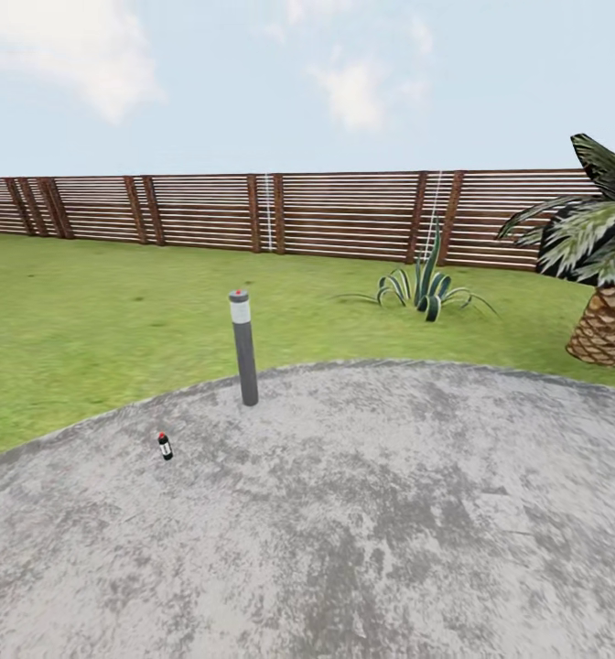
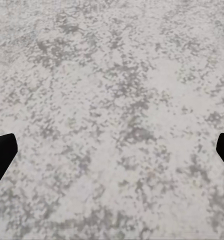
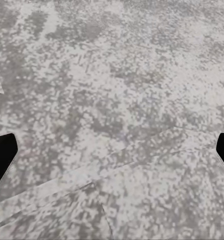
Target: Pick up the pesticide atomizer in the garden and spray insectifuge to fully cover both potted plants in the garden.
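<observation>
We see the atomizer (image 1: 165, 446) standing upright on the patio (image 1: 372, 513), near the patio's left edge where paving meets lawn (image 1: 97, 320). It is a small dark bottle with a white label and a red dot on top. The lamp post (image 1: 243, 348) stands upright just inside the patio's far edge, near the atomizer but apart from it, farther from us and a little to the right. The post is grey with a pale band near the top and a red dot on its cap.

Beyond the patio the lawn runs back to the fence (image 1: 289, 212), brown and slatted, spanning the whole width. An agave (image 1: 424, 291) sits on the grass past the patio's far edge, in front of the fence. A palm (image 1: 600, 275) stands on the grass at the right, its scaly trunk just off the patio's right edge.

In the left wrist view the left gripper (image 2: 112, 152) hangs over bare mottled paving; its two dark fingertips (image 2: 2, 152) sit at opposite edges of the picture, spread wide, nothing between them. In the right wrist view the right gripper (image 3: 112, 150) shows the same: fingertips (image 3: 2, 152) wide apart, nothing held, grey paving below with faint seam lines crossing it.
</observation>
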`<state>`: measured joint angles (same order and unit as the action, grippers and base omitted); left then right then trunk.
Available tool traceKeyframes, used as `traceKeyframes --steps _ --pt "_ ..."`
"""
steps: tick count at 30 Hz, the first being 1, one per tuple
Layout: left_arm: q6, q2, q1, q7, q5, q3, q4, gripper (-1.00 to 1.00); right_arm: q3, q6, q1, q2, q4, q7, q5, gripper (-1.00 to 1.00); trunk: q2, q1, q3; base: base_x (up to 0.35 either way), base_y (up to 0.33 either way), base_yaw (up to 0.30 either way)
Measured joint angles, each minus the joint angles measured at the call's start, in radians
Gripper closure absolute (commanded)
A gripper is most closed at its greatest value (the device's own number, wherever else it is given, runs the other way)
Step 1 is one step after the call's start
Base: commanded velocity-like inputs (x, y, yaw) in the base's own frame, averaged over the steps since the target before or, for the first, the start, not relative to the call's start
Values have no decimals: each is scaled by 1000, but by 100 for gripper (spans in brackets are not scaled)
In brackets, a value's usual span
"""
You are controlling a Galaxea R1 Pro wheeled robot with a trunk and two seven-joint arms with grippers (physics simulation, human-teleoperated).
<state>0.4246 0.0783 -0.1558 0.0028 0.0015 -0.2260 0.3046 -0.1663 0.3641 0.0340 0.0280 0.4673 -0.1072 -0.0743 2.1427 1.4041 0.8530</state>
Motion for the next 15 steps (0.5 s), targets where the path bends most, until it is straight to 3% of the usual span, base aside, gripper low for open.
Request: traceKeyframes --steps 4,11,15 --pt "0 0 0 0 0 0 0 -100 0 1 0 -2 0 0 1 -100 0 0 0 339 -56 22" --pt "0 0 0 0 0 -1 0 -100 0 2 0 -2 0 0 0 -100 0 0 0 339 -5 235" --pt "0 0 0 0 1 -2 0 -100 0 2 0 -2 0 0 0 -100 0 0 0 339 59 88"
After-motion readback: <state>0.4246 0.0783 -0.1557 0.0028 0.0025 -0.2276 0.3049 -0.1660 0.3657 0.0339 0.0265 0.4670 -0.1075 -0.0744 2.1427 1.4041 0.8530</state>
